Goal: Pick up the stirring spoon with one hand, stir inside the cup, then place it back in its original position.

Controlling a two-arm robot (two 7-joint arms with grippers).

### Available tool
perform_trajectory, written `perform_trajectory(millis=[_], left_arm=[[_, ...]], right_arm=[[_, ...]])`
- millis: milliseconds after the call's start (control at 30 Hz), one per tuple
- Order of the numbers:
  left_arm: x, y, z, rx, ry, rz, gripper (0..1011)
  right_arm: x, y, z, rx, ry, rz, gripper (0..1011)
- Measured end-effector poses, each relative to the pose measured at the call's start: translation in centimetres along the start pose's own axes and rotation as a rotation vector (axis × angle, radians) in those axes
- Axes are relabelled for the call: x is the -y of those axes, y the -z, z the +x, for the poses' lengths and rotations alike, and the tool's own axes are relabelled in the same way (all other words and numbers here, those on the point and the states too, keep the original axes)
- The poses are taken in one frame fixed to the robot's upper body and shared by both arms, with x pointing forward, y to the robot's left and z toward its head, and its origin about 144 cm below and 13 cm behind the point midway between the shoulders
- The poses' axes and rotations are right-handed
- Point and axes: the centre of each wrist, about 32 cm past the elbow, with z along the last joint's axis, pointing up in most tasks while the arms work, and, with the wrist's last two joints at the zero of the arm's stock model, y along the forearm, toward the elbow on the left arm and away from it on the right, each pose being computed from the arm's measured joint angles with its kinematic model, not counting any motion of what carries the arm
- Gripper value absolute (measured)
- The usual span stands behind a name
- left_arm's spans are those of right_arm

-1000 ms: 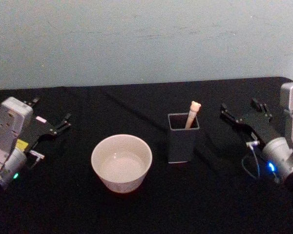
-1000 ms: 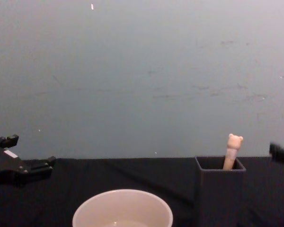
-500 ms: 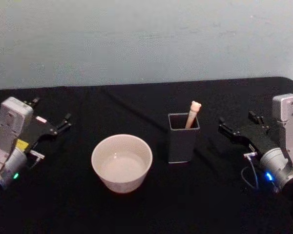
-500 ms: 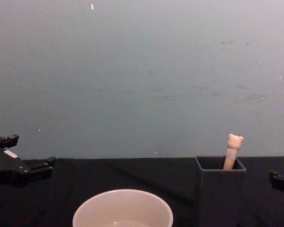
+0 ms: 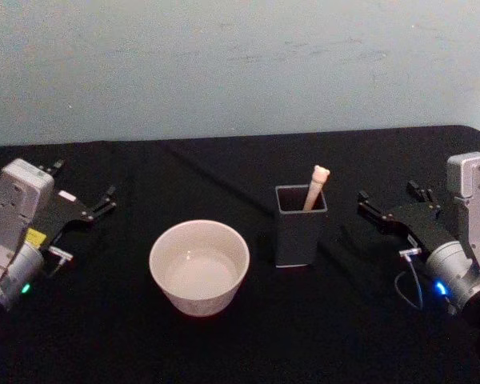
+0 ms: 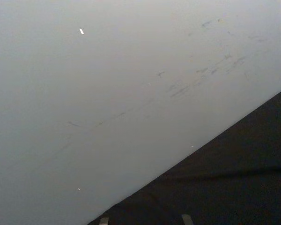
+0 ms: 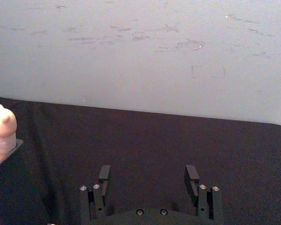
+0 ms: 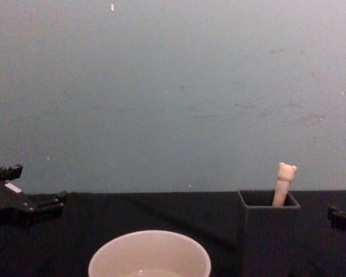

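While both grippers sit w/ jaws spread and gripping nothing, the spoon stands in its holder.

Right gripper [image 5: 388, 209] hovers low near the tabletop's right edge, its 2 fingers [image 7: 104, 174] apart w/ bare black cloth between them, pointing toward the back wall and well clear of the dark grey holder [image 5: 300, 230]. Left gripper [image 5: 82, 197], small white label on top, sits by the left edge, jaws open too, well apart from the cup [image 5: 199, 266]. Stirring spoon [image 5: 314, 187] leans in the holder's back right corner, bear head above the rim, bowl hidden inside. Holder stands approx mid-table, a bit right of center; the wide cream cup is just left of it and closer to the front edge, not touching. Black tabletop [image 5: 224, 172] meets a pale wall [image 5: 240, 64] at the back edge.
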Motion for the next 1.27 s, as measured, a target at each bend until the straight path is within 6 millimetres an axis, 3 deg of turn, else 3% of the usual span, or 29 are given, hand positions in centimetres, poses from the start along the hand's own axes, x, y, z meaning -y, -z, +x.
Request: perform_trajectory(millis=[1267], left_arm=[[0.0,0.0,0.0,0.0,0.0,0.0,1001]], right_arm=[[0.01,-0.06,0.01,-0.001,-0.001,0.003,1000]])
